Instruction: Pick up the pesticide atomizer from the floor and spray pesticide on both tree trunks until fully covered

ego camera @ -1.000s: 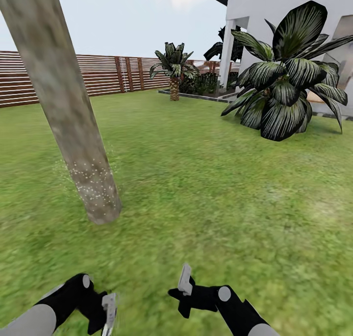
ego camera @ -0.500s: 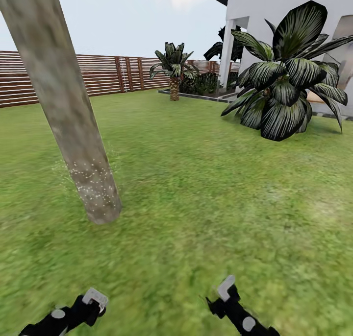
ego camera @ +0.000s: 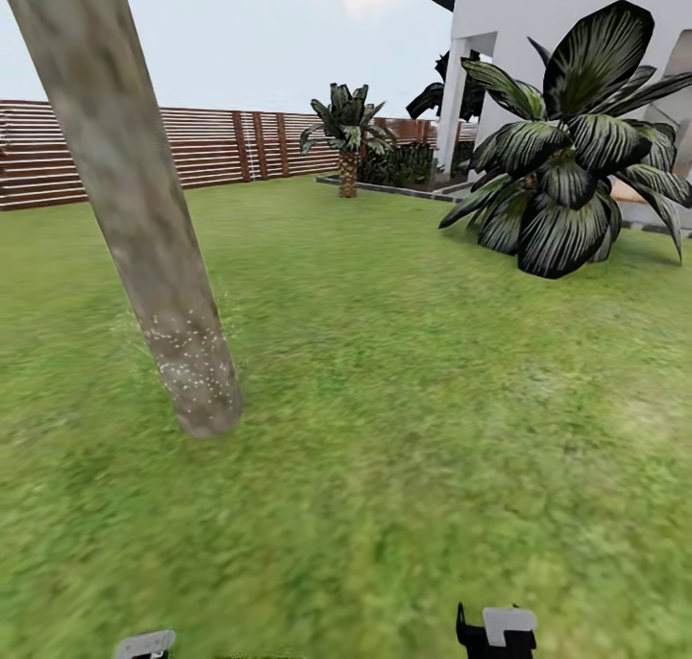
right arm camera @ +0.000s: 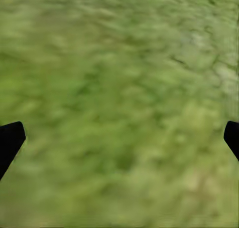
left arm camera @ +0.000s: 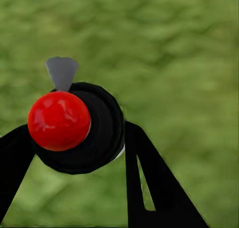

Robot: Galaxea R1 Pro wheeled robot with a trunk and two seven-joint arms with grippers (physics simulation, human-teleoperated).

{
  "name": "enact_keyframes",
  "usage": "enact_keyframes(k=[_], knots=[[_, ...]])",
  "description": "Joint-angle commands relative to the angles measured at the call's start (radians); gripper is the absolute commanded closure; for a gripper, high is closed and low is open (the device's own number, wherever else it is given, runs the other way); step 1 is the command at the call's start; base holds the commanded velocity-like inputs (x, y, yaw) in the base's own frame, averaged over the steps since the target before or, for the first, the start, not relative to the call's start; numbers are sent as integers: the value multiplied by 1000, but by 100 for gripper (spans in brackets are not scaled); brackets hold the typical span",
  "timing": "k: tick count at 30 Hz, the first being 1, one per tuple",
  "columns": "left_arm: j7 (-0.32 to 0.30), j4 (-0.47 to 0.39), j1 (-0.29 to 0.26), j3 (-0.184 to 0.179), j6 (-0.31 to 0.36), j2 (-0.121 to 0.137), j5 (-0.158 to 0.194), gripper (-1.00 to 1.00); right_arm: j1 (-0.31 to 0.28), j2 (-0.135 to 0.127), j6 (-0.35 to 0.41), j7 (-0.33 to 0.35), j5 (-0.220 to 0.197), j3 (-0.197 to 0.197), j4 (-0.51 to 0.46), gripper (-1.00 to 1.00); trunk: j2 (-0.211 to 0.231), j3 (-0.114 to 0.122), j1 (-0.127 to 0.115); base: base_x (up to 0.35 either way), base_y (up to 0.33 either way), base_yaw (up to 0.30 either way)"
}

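Between the left gripper (left arm camera: 74, 153) fingers sat the atomizer (left arm camera: 74, 125), clamped, nozzle pointing at the lawn (ego camera: 413, 390). Right gripper (right arm camera: 119, 133) was spread, empty. Trunk (ego camera: 144, 217) stood ahead on the left arm's side, long axis near upright, specks (ego camera: 192, 371) low only; aim likely needed raising.

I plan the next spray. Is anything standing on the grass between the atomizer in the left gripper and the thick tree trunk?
Nothing visible: bare lawn lies between the left gripper, shut on the atomizer, and the tree trunk.
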Motion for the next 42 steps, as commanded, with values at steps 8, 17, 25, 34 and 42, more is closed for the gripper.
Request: enact_keyframes(k=[8,17,25,34,42], knots=[[0,0,0,0,1,0,9,100,0,2,-1,-2,0,1,-1,-100,0,0,0,0,0,274],[1,0,0,1,1,0,10,100,0,5,-2,-14,0,1,-1,-100,0,0,0,-144,-31,281],[2,0,0,1,1,0,12,100,0,5,0,-10,5,4,1,-100,0,1,0,-236,-201,236],[3,0,0,1,2,0,13,100,0,-18,0,-10,3,4,-1,-100,0,0,0,-98,-104,17],[3,0,0,1,3,0,13,100,0,4,0,-11,2,3,1,-100,0,1,0,0,0,254]])
